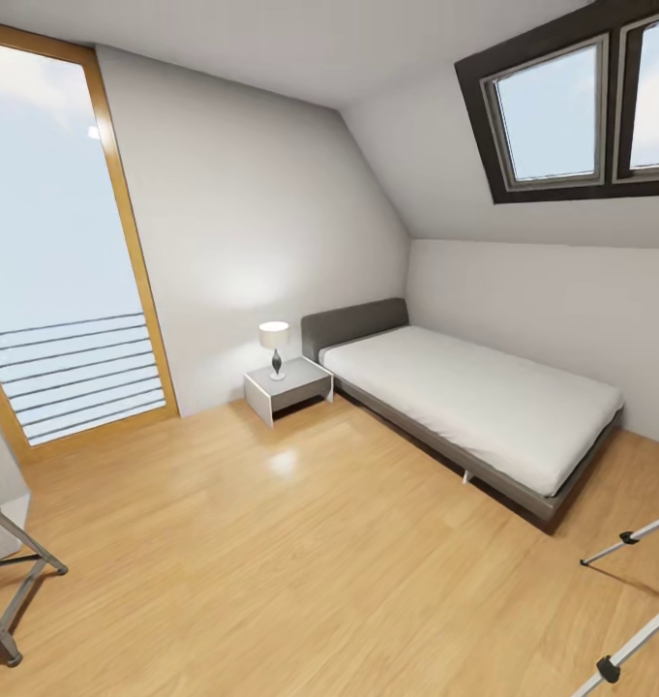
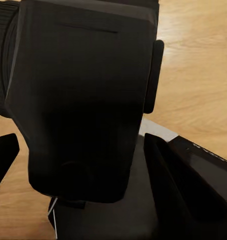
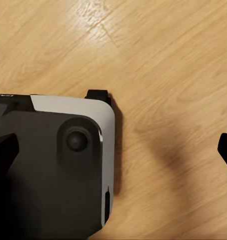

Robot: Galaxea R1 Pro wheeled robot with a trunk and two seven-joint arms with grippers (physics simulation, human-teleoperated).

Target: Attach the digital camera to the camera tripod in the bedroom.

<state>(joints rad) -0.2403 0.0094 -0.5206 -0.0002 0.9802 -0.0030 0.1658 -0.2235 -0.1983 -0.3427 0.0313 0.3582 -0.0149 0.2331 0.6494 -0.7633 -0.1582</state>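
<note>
The digital camera (image 2: 83,100), a boxy black body with a ribbed lens barrel on one side, hangs over the wood floor in the left wrist view. My left gripper (image 2: 113,160) is shut on it; two dark fingertips show beside the body. Two silver legs of the camera tripod (image 1: 627,538), with black joints, reach in at the head view's lower right; its head is out of view. My right gripper (image 3: 113,150) is open above bare floor, with a dark fingertip (image 3: 4,150) at each side and nothing between them.
A grey-framed bed (image 1: 484,407) with a white mattress lies against the right wall, beside a nightstand (image 1: 288,389) with a small lamp (image 1: 274,347). A glass door (image 1: 58,252) is at the left, skylights (image 1: 581,106) above. A grey folding-legged object (image 1: 10,571) stands lower left. My base (image 3: 58,170) shows below the right gripper.
</note>
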